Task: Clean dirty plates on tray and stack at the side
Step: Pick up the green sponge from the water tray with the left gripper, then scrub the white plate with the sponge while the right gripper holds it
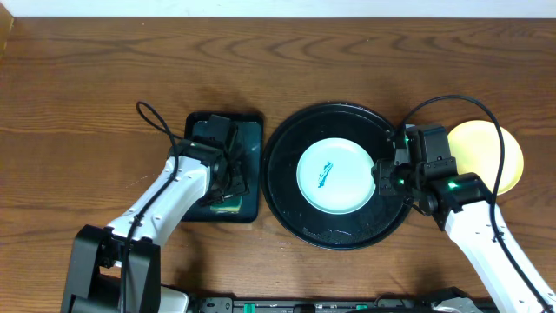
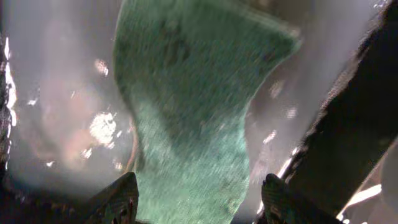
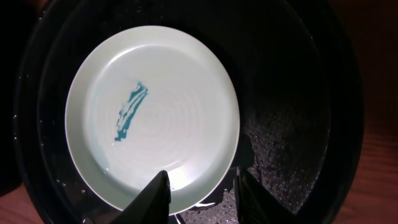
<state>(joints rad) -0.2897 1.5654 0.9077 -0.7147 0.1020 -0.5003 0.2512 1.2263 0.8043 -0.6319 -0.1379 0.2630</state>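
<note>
Mint-white plate [image 1: 337,176], one, lies on the black tray [image 1: 283,174]; one yellow plate [image 1: 506,153] sits right of it. The right end effector [image 3: 202,180] is spread; whether the left end effector [image 2: 199,183] pinches the sponge [image 2: 199,93] is unclear.

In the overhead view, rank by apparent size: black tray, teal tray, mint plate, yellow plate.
1. black tray
2. teal tray
3. mint plate and yellow plate: they look alike, and the right arm partly hides the yellow one, so unranked.

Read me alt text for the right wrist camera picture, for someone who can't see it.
A pale mint-white plate with a blue smear near its centre lies in the black tray, whose floor looks speckled with wet spots. At the bottom edge, the right gripper is open, its two dark fingers either side of the plate's near rim.
</note>
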